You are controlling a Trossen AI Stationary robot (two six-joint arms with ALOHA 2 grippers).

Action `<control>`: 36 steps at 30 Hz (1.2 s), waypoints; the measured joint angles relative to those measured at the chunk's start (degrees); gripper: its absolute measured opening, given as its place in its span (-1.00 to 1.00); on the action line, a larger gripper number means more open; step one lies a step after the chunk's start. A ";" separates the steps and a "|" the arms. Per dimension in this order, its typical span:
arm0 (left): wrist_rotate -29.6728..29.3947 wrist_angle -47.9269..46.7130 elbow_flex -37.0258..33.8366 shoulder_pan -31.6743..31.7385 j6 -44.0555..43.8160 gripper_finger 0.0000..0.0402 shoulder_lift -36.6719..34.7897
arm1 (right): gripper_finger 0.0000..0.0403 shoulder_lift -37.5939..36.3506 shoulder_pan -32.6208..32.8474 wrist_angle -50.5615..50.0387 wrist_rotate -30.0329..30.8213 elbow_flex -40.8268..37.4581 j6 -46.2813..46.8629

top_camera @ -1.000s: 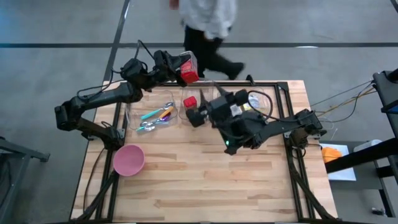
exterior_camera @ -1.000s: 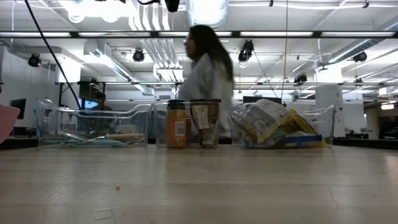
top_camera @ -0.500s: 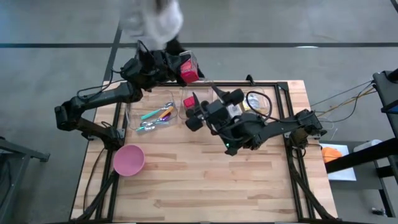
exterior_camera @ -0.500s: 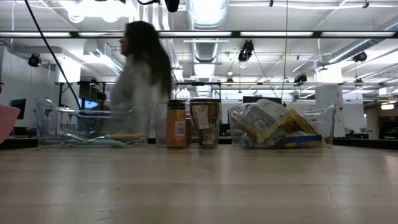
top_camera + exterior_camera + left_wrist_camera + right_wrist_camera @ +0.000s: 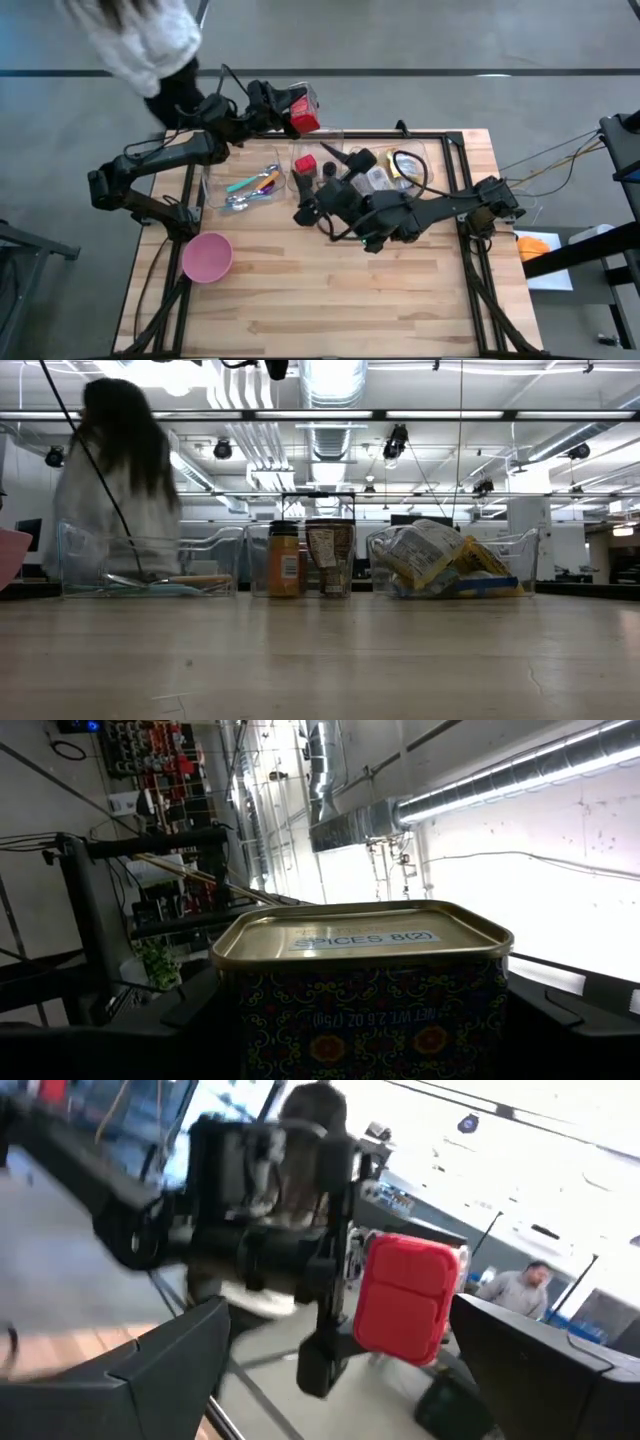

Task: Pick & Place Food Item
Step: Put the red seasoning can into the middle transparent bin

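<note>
High view: left gripper [image 5: 300, 108] holds the red tin [image 5: 304, 112] aloft just past the bench's [image 5: 330, 290] far edge; right gripper [image 5: 303, 212] moves high up by the middle bin [image 5: 312, 170]. Left wrist: tin [image 5: 362, 990] clamped in jaws. Right wrist: jaws wide, empty.

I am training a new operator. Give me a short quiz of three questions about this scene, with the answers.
1. True or false: the left gripper holds the red spice tin.
2. What lies in the clear bin nearest the pink bowl? A) cutlery B) snack bags C) jars
3. Is anything between the jaws of the right gripper?

Key: 1 true. 2 A. 3 No, the jaws are open and empty.
</note>
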 joint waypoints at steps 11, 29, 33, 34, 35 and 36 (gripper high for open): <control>0.94 0.02 0.00 0.19 -0.83 0.47 0.00 | 0.85 0.02 -1.07 -5.23 -0.82 -0.35 1.10; 4.81 -0.39 0.00 1.99 -2.90 0.47 0.00 | 0.85 0.09 -5.03 -8.24 0.83 -0.46 10.78; 5.39 -0.30 0.00 2.07 -5.26 0.47 0.00 | 0.85 0.09 -5.31 -8.09 0.58 -0.48 6.07; 5.39 -0.23 0.00 2.07 -5.94 0.47 0.00 | 0.85 0.09 -5.52 -8.07 0.40 -0.48 5.14; 5.38 -0.22 0.00 2.07 -6.41 0.47 0.00 | 0.85 0.25 -5.82 -8.00 0.10 -0.48 4.34; 5.33 -0.17 0.00 2.07 -6.98 0.47 0.00 | 0.85 0.34 -6.11 -7.96 -0.33 -0.49 3.61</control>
